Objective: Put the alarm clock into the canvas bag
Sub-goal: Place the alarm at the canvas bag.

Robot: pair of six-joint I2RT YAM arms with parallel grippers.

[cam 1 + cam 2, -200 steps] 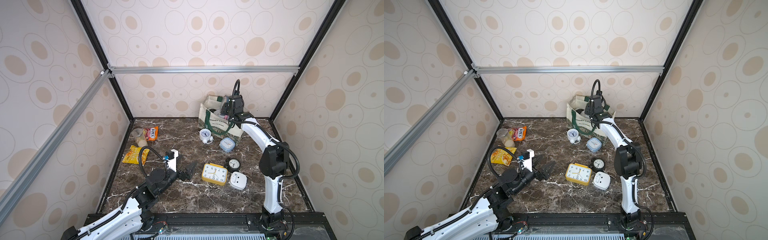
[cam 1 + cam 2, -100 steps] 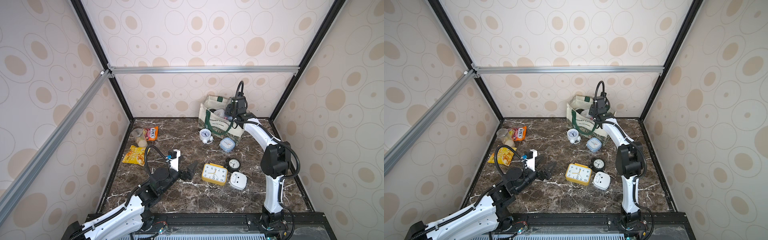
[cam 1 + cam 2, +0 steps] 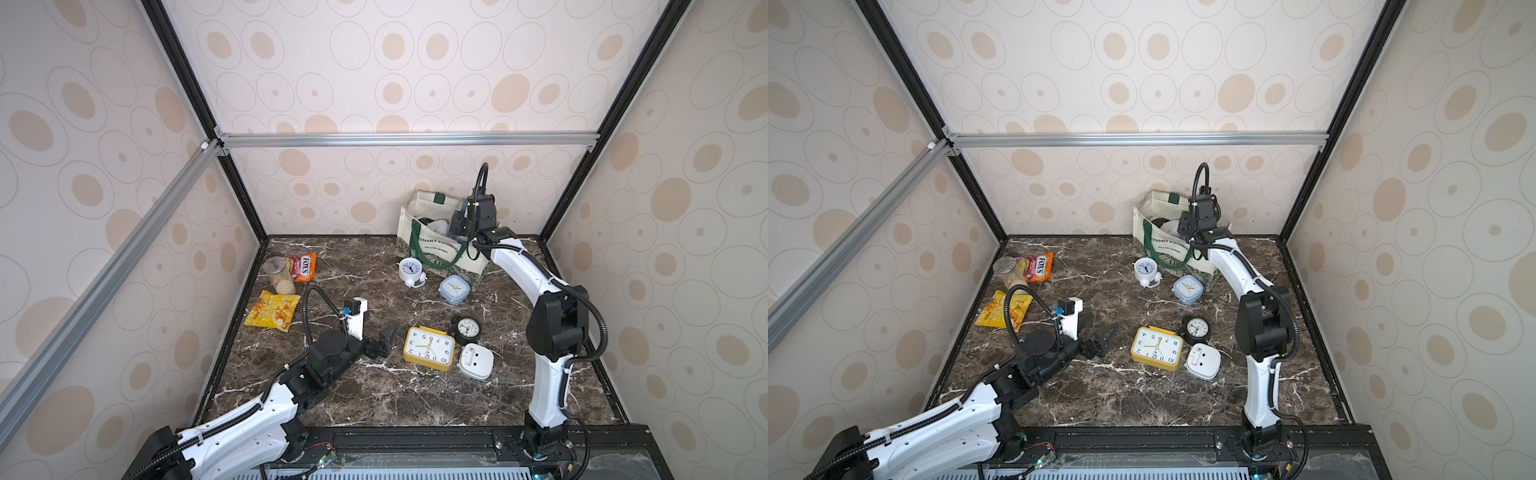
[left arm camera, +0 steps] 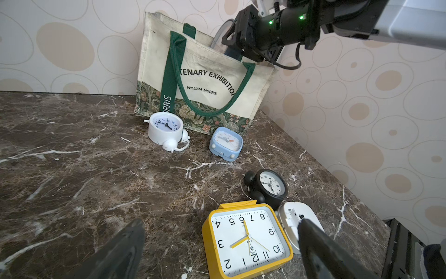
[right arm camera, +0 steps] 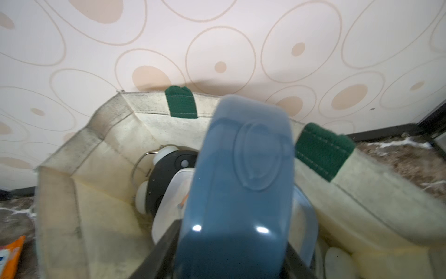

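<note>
canvas bag (image 4: 205, 60): TENARY EXHIBITION, WILLIAM MORRIS; orange packet (image 3: 302, 266): FOX'S; yellow clock (image 4: 246, 239): 1–12

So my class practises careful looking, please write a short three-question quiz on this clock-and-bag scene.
1. True or false: the left gripper is open.
2. How many clock faces show on the table, outside the canvas bag?
3. Which clock is nearest the left gripper? A) yellow clock B) light blue clock C) black clock
Key: 1 true; 2 four; 3 A.
</note>
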